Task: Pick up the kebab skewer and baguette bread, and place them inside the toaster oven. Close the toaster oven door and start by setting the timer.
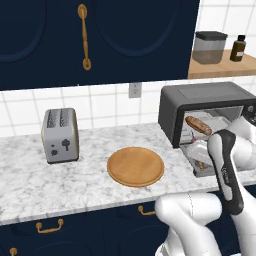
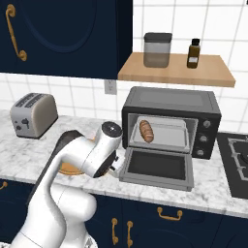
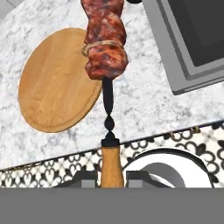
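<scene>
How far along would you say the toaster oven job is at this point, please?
Done: the baguette bread lies inside the toaster oven. In hand: the pincer grips the kebab skewer by its handle, above the counter. Left: load the skewer, shut the open door, set the timer.

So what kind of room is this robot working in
A home kitchen, rendered rather than real. The signs: a marble counter carrying a silver toaster and an open toaster oven, navy cabinets above, and a stove burner at the right.
</scene>
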You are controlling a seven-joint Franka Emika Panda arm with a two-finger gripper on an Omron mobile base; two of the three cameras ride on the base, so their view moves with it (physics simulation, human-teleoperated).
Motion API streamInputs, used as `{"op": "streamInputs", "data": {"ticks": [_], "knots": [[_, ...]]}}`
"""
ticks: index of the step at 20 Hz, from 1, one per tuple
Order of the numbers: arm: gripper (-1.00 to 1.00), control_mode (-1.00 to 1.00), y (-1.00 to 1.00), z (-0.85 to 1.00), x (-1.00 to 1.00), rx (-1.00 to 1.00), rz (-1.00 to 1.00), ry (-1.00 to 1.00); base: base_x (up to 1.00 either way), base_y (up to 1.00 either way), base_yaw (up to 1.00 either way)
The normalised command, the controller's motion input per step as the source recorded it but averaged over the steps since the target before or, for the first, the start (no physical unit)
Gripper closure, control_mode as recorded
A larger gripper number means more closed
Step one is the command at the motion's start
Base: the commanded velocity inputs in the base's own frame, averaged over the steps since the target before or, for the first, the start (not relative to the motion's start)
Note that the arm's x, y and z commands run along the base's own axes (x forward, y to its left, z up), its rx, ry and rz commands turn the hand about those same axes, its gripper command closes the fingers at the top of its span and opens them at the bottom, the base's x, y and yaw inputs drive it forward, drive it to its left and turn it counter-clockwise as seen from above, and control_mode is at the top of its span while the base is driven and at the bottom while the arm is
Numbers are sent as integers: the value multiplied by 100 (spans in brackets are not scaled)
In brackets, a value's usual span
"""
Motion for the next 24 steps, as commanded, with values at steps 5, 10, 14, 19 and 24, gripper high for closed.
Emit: {"op": "streamInputs", "data": {"ticks": [5, 10, 14, 19, 24], "knots": [[100, -100, -100, 18, 14, -14, 7, 8, 0, 0, 0], [100, -100, -100, 0, 22, -17, 2, 7, 0, 0, 0], [100, -100, -100, 0, 44, -18, 0, 12, 0, 0, 0], [100, -100, -83, -10, 51, -16, 7, 4, 0, 0, 0], [100, -100, -68, -7, 35, -13, 15, -1, 0, 0, 0]]}}
